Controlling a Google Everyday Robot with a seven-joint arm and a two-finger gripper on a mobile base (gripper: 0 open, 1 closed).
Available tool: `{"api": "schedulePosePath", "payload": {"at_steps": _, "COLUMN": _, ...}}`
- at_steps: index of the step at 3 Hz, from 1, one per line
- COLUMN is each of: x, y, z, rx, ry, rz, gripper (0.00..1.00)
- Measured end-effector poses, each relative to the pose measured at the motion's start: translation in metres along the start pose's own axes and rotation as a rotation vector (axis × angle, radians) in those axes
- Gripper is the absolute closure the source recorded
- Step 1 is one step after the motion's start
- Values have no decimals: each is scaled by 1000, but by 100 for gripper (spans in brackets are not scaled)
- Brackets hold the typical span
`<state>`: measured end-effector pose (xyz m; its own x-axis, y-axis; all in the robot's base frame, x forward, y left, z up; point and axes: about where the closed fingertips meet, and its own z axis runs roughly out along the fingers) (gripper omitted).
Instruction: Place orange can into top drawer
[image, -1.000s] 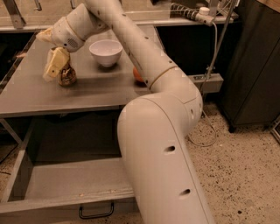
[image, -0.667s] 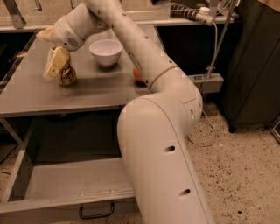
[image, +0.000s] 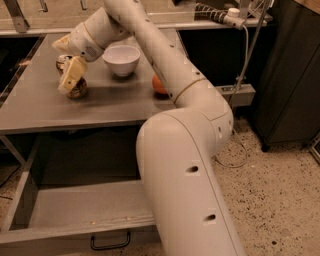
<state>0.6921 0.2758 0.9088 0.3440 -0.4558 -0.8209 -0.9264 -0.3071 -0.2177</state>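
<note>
At the far left, the top drawer (image: 85, 207) stood pulled open below the grey table (image: 115, 107). Its black handle (image: 110, 242) showed at the bottom edge of my view, and the orange can was not in it.

Above it, at the left end of the table, the orange can (image: 79, 90) stood upright on the surface, well apart from the drawer. The gripper (image: 67, 70) was down over the can, one pale pad lying across its front and hiding most of its body. I saw only the silver top and the coppery base. The jaws were not pressed onto the can but merely standing around it.

Just to the right of the gripper sat a white bowl (image: 121, 59), apart from the can. Further right, a round orange fruit (image: 158, 85) rested on the table, half hidden behind the robot arm (image: 185, 165). The arm swept from the gripper across the table and down into a thick white segment that filled the middle of my view.

Right of the arm, a cable (image: 247, 55) hung down toward the speckled floor (image: 280, 200), and a dark cabinet (image: 292, 75) stood at the right edge.
</note>
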Motion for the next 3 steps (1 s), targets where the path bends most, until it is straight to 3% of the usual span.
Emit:
{"api": "schedulePosePath", "payload": {"at_steps": 1, "x": 2, "y": 0, "z": -1, "rx": 0, "ry": 3, "rz": 3, "gripper": 0}}
{"api": "schedulePosePath", "payload": {"at_steps": 2, "x": 2, "y": 0, "z": -1, "rx": 0, "ry": 3, "rz": 3, "gripper": 13}}
{"api": "schedulePosePath", "payload": {"at_steps": 3, "x": 2, "y": 0, "z": -1, "rx": 0, "ry": 3, "rz": 3, "gripper": 37}}
